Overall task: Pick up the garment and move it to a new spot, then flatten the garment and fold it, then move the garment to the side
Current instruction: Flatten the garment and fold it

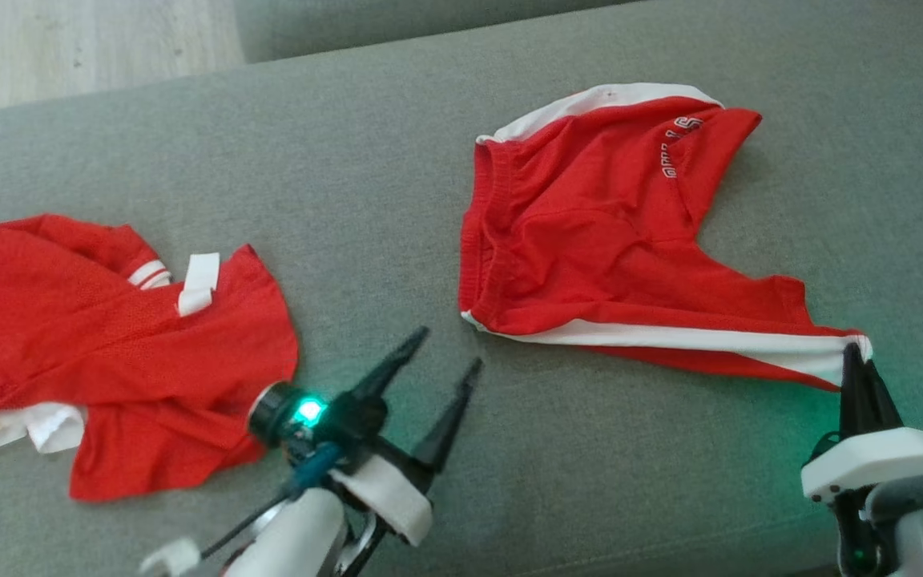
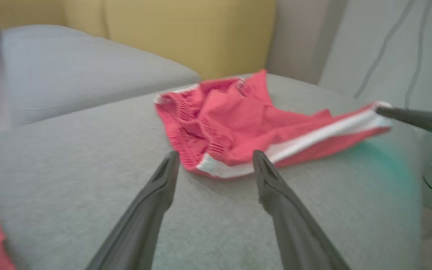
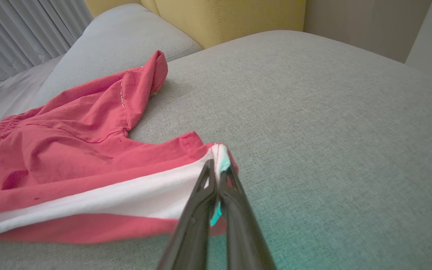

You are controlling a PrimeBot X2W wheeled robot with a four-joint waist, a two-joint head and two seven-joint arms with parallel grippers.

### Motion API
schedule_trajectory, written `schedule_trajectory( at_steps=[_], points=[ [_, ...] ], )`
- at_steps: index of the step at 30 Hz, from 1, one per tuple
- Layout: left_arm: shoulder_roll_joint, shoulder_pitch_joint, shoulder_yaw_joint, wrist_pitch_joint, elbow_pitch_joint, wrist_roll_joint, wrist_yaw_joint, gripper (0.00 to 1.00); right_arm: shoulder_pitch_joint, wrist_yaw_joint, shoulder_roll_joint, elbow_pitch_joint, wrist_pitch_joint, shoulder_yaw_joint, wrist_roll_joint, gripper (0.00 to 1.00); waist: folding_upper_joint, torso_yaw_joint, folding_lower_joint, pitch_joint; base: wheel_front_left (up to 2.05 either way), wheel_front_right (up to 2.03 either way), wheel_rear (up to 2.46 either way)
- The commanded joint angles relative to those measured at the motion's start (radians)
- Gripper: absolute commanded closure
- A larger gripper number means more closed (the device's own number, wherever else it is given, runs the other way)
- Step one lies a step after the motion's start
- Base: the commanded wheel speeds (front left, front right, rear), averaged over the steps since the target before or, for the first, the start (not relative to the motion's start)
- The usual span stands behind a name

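The right arm reaches in low from the near right. Its right end effector [image 1: 856, 353] points away from the robot across the grey sofa cushion [image 1: 349, 160]. The left arm comes in from the near middle, slanted toward the right, with the left end effector [image 1: 448, 349] over bare cushion.

The head view shows a second red garment [image 1: 109, 353] crumpled off to the left, well apart from the red shorts [image 1: 590, 240], which lie on the right half of the cushion. The wrist views take in a yellow backrest [image 3: 231, 15] behind the cushion, and the right wrist view also shows a grey curtain [image 3: 21, 33].

The left end effector's fingers stand spread wide and hold nothing, near the waistband corner of the shorts. The right end effector is pinched tight on the leg's hem corner, at the end of the white side stripe [image 3: 107, 195]. That corner looks a little raised.
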Motion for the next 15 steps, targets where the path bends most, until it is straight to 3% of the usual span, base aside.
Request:
schedule_trajectory(
  at_steps=[1, 5, 15],
  points=[
    [0.019, -0.060, 0.003, 0.003, -0.018, -0.008, -0.001, 0.00, -0.004, -0.001, -0.008, -0.037, 0.000, 0.026, -0.002, 1.00, 0.0000, -0.006, -0.0001, 0.008, 0.00, 0.00, 0.00],
    [0.057, -0.133, -0.105, 0.027, 0.029, -0.048, -0.001, 0.00, -0.007, -0.001, -0.008, -0.041, -0.002, 0.038, 0.005, 1.00, 0.0000, -0.012, -0.0001, 0.023, 0.00, 0.00, 0.00],
    [0.082, -0.275, -0.189, 0.023, 0.155, -0.113, -0.001, 0.00, -0.020, -0.001, -0.008, -0.039, -0.009, 0.064, 0.013, 1.00, 0.0000, -0.029, -0.0001, 0.057, 0.00, 0.00, 0.00]
  ],
)
